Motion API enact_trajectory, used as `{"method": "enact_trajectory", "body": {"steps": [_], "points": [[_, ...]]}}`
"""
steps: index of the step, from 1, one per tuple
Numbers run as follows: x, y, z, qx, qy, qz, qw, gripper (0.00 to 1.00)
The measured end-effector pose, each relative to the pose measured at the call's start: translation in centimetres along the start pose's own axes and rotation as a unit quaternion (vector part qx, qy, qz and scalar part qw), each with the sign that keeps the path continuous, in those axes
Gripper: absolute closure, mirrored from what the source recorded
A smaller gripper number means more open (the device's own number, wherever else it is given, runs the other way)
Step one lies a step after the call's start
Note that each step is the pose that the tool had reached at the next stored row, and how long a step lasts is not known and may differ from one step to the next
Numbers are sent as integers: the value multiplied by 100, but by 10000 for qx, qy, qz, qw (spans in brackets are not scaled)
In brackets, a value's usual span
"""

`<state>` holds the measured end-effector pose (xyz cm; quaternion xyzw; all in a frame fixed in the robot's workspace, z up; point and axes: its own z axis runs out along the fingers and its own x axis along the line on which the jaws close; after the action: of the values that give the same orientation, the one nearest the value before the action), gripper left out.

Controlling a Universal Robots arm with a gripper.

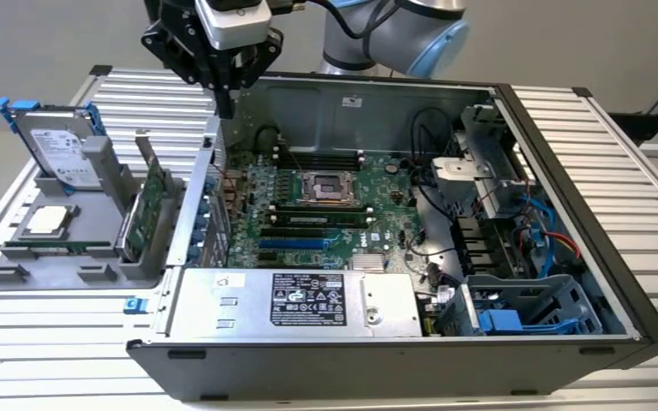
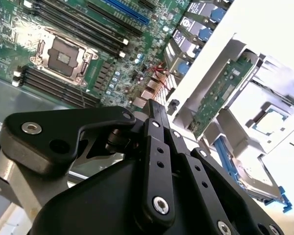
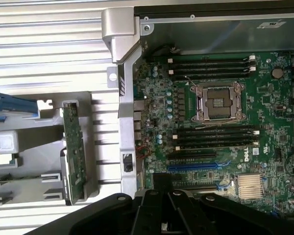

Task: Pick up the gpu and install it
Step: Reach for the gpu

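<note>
Beside the open case [image 1: 306, 377], one gpu [image 1: 146, 214] stands upright

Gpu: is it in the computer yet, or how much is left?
Nothing done yet. The gpu stands in its gray holder outside the case. The claw is shut and empty, over the case edge beside the holder. Picking up and installing are both left; the blue slot is bare.

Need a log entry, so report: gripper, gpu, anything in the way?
Gripper shut, empty, by case wall top edge. Gpu upright in grey holder, untouched. That wall stands between holder and motherboard.
</note>
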<state>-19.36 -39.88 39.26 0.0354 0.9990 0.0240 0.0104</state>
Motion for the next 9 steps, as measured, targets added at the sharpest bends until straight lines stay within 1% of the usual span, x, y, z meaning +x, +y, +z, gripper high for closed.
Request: {"method": "enact_trajectory", "body": {"steps": [9], "points": [[84, -6, -2, 0, 0, 0, 10000, 100]]}}
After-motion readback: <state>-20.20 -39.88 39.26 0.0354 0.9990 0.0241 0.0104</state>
